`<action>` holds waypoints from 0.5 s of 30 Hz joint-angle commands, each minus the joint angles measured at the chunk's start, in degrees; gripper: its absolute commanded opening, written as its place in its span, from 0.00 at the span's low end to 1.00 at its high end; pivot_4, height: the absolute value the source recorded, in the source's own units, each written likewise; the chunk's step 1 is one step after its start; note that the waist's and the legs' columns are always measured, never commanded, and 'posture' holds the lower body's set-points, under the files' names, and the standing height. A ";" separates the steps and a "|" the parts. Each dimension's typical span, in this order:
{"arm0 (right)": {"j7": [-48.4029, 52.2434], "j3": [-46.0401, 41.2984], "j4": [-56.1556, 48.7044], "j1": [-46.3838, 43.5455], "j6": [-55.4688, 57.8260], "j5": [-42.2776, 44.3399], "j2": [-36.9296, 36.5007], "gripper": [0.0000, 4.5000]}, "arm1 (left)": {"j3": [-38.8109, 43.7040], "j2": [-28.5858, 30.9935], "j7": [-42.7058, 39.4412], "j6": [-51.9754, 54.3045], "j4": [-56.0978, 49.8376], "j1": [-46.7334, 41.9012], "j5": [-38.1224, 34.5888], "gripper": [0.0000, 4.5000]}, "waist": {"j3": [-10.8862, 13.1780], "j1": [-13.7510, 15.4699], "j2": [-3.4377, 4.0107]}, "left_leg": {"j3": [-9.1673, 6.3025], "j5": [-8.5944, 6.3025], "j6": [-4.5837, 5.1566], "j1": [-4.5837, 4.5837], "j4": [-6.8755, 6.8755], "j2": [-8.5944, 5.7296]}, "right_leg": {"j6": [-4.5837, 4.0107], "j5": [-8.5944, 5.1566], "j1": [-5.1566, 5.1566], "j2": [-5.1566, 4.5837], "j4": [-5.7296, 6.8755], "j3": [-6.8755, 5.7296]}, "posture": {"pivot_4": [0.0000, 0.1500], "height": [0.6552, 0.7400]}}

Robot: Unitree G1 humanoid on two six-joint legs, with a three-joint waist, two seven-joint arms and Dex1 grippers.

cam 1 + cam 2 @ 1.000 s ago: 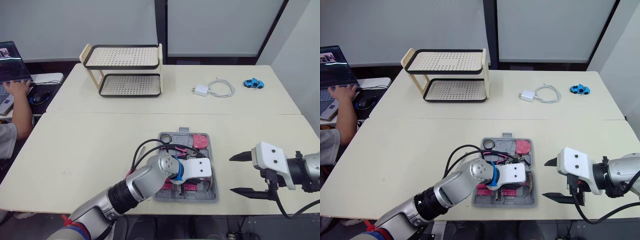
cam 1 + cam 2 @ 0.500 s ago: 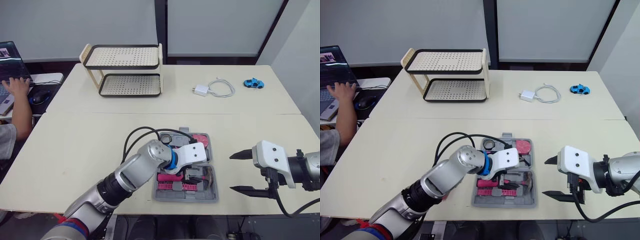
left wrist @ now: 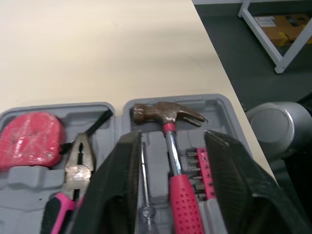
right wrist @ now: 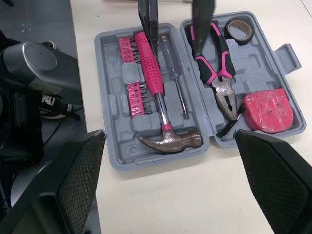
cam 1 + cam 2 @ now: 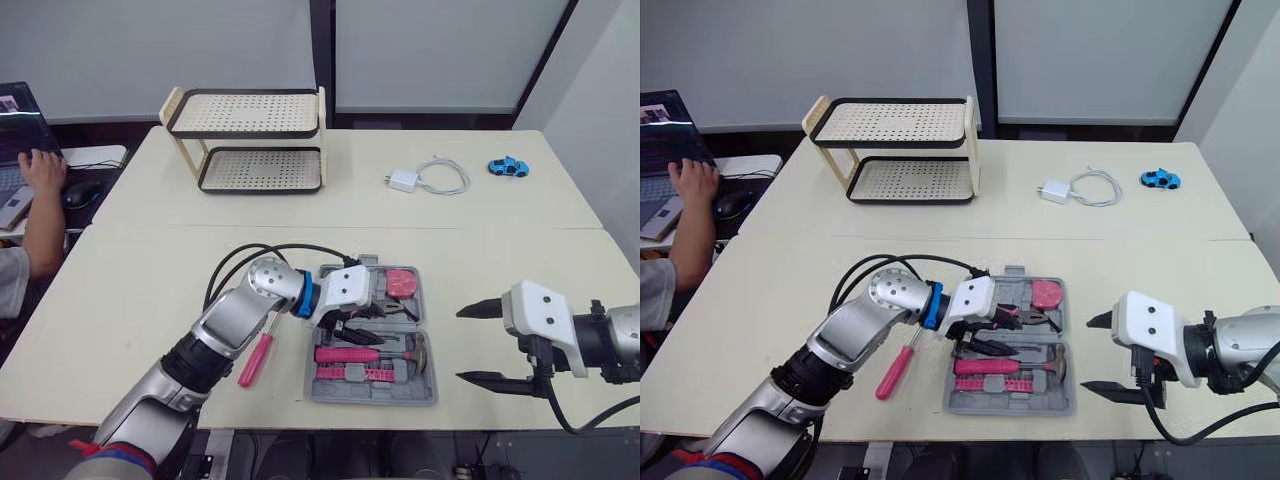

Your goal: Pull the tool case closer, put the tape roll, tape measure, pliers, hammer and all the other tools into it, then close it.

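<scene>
With the tool case [image 5: 325,388] lying open at the near edge of the worktop [image 5: 150,300], the left arm has swung away from the near half of the case toward its far left corner within the last second, uncovering a pink-handled screwdriver [image 5: 254,361] on the bare surface just left of the case. At least one tool is therefore still outside, and closing the case looks premature. To the right of the case, and apart from it, the right claw [image 5: 462,345] has not moved; its two fingers are spread wide with nothing between them. Inside the case sit the hammer [image 4: 156,92], a row of pink bits [image 4: 131,73] and a slim screwdriver [image 4: 174,78] in one half, and the pliers [image 4: 217,73], the pink tape measure [image 4: 267,111] and the tape roll [image 4: 239,30] in the other. The left claw [image 5: 1002,330] hangs over the middle of the case, above the hammer handle and pliers, its fingers parted to a moderate gap, gripping nothing and apparently touching nothing. The likely next move is a closing of the left claw over the case. Well beyond the case stand a two-tier rack [image 5: 250,130], a white charger [image 5: 403,180] with its cable and a blue toy car [image 5: 507,166].
</scene>
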 commanded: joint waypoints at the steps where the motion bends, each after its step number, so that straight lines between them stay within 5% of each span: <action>1: -0.80 -1.45 -1.83 -0.60 0.38 1.32 0.38 1.00 | -1.58 -0.58 0.29 -4.10 0.37 1.58 2.18 0.18 | 0.00 -0.01 0.00 | 0.00 -0.01 0.01 0.01 0.00 0.00 | 0.00 0.00 0.00 0.00 0.00 0.00 | 1.00 1.00; 4: -1.10 -1.49 -1.96 -0.74 0.69 1.61 0.35 1.00 | -2.45 -1.37 1.51 -6.37 2.97 2.65 4.39 0.01 | 0.00 0.00 0.00 | -0.01 -0.03 0.05 0.00 0.00 0.00 | 0.00 0.00 0.00 0.01 0.01 -0.01 | 1.00 1.00; 15: -2.00 -1.74 -2.62 -0.77 1.39 2.79 0.10 1.00 | -3.65 -2.99 2.49 -11.25 10.20 3.24 10.06 0.01 | 0.00 -0.03 0.00 | -0.01 -0.04 0.07 0.00 0.02 -0.05 | 0.00 0.00 0.00 0.01 0.03 -0.02 | 1.00 1.00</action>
